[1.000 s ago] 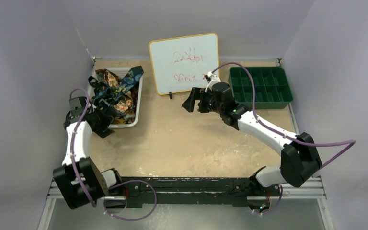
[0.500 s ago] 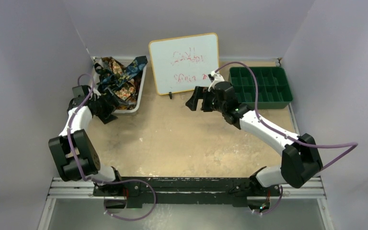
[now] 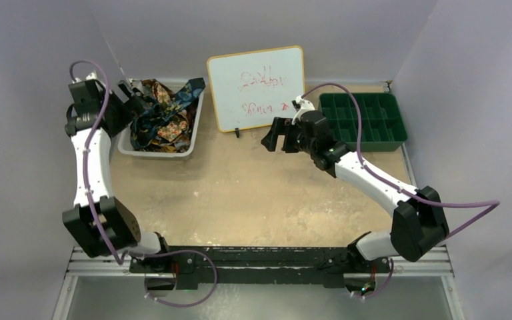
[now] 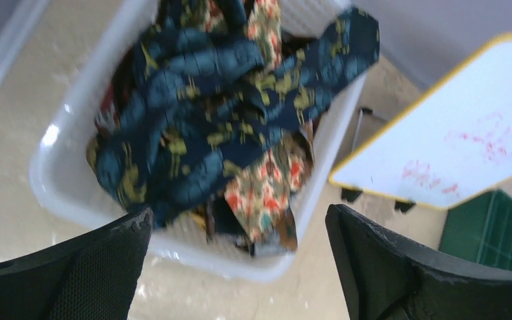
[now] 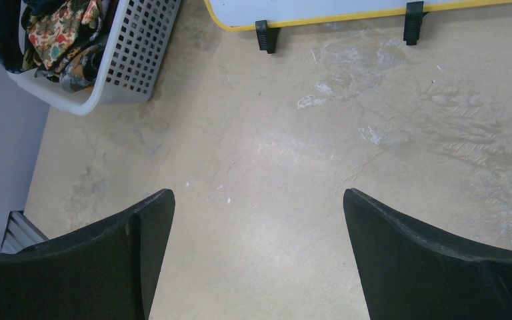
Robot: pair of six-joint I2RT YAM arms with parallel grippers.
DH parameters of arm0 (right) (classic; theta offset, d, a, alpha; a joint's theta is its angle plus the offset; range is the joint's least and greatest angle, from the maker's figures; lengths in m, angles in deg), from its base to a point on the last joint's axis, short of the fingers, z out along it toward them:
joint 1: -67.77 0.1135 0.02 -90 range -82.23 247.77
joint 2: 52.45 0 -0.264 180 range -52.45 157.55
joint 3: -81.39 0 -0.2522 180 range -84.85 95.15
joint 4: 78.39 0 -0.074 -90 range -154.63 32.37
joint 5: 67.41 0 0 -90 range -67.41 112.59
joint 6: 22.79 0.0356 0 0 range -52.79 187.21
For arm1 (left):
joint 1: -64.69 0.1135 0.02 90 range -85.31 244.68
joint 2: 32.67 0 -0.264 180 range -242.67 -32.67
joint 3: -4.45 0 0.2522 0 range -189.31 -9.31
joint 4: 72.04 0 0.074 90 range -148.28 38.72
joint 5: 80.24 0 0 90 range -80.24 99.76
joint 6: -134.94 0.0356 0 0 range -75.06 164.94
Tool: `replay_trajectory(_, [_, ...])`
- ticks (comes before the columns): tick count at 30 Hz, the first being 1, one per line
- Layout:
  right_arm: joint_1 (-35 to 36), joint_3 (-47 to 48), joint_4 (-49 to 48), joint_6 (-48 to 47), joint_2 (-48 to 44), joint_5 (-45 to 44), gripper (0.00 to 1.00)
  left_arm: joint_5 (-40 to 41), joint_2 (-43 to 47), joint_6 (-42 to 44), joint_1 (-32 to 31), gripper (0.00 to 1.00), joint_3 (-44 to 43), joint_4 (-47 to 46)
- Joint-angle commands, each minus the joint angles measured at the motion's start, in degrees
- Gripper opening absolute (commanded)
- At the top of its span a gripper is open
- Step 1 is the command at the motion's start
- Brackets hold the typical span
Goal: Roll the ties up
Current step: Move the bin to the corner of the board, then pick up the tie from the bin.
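Observation:
Several ties [image 3: 163, 113] lie tangled in a white basket [image 3: 153, 152] at the back left. A dark navy one with blue and gold [image 4: 227, 100] lies on top, over a gold and red floral one [image 4: 267, 190]. My left gripper [image 3: 130, 100] hovers open at the basket's far left side, above the pile, with nothing between its fingers; in the left wrist view the left gripper [image 4: 240, 212] frames the basket's near rim. My right gripper [image 3: 271, 139] is open and empty over bare table, as the right wrist view of the gripper [image 5: 259, 195] shows.
A yellow-framed whiteboard [image 3: 257, 87] stands propped at the back centre. A green compartment tray [image 3: 363, 120] sits at the back right. Grey walls close in the left, right and back sides. The basket [image 5: 130, 57] shows in the right wrist view's top left corner.
My left arm has swung up and back, from the basket's near left corner to its far left side. The basket has shifted toward the back wall. The right arm has barely moved.

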Motion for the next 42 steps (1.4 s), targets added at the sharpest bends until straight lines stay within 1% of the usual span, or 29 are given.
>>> replay_trajectory(1, [-0.4, 2.86, 0.96, -1.37, -1.13, -0.17, 0.99, 3.11, -8.75, 3.82, 0.93, 0.99, -6.81, 2.22])
replay_trajectory(4, [-0.47, 3.07, 0.52, -1.28, -0.97, 0.41, 0.99, 0.37, -12.6, 6.07, 1.09, 0.93, -8.07, 0.21])
replay_trajectory(7, [-0.5, 3.43, 0.85, -1.9, -0.59, 0.5, 0.99, 3.25, -15.93, 7.63, 1.2, 0.85, -8.97, 0.66])
replay_trajectory(11, [-0.63, 3.6, 1.56, -3.04, -0.15, 0.19, 0.99, 5.8, -18.13, 10.73, 1.31, 0.8, -8.53, 0.02])
replay_trajectory(12, [-0.67, 3.32, 1.56, -3.18, -0.16, 0.12, 0.99, 6.62, -19.0, 11.55, 1.35, 0.75, -8.92, 0.38])
replay_trajectory(15, [-0.76, 3.06, 1.56, -3.39, 0.4, 0.06, 0.99, 7.87, -21.36, 13.51, 1.35, 0.67, -10.21, 1.47])
replay_trajectory(18, [-0.77, 3.41, 1.56, -3.39, 1.25, 0.5, 0.99, 10.77, -22.37, 14.26, 1.36, 0.57, -10.01, 1.94])
replay_trajectory(20, [-0.81, 3.57, 1.56, -3.34, 1.66, 0.67, 0.99, 11.65, -22.43, 14.9, 1.35, 0.45, -10.33, 2.21])
replay_trajectory(22, [-0.77, 3.99, 1.56, -3.39, 2.08, 0.69, 0.99, 12.43, -21.48, 15.31, 1.35, 0.31, -9.94, 1.11])
replay_trajectory(23, [-0.77, 4.06, 2.62, -3.52, 2.2, 0.64, 0.99, 12.04, -20.97, 15.5, 1.42, 0.28, -10.06, 0.94])
replay_trajectory(26, [-0.82, 4.14, 2.9, -3.65, 2.43, 0.37, 0.99, 10.64, -21.71, 15.85, 1.51, 0.0, -13.5, 3.11])
replay_trajectory(30, [-0.83, 4.33, 3.38, -3.8, 2.25, -0.02, 0.99, 11.81, -20.46, 15.67, 1.56, 0.0, -16.89, 4.14])
replay_trajectory(33, [-0.82, 4.25, 3.5, -3.67, 1.75, -0.37, 0.99, 11.02, -18.17, 15.21, 1.58, 0.0, -19.68, 4.2])
replay_trajectory(35, [-0.85, 4.17, 3.41, -3.42, 1.48, -0.47, 0.99, 10.75, -17.5, 14.7, 1.59, 0.0, -22.76, 5.91])
replay_trajectory(40, [-0.78, 3.77, 2.93, -2.82, 1.16, -0.77, 0.99, 6.88, -16.11, 12.45, 1.61, 0.0, -29.42, 8.35])
replay_trajectory(42, [-0.78, 3.65, 2.8, -2.74, 1.24, -0.69, 0.99, 3.65, -15.48, 11.09, 1.61, 0.0, -31.17, 8.13])
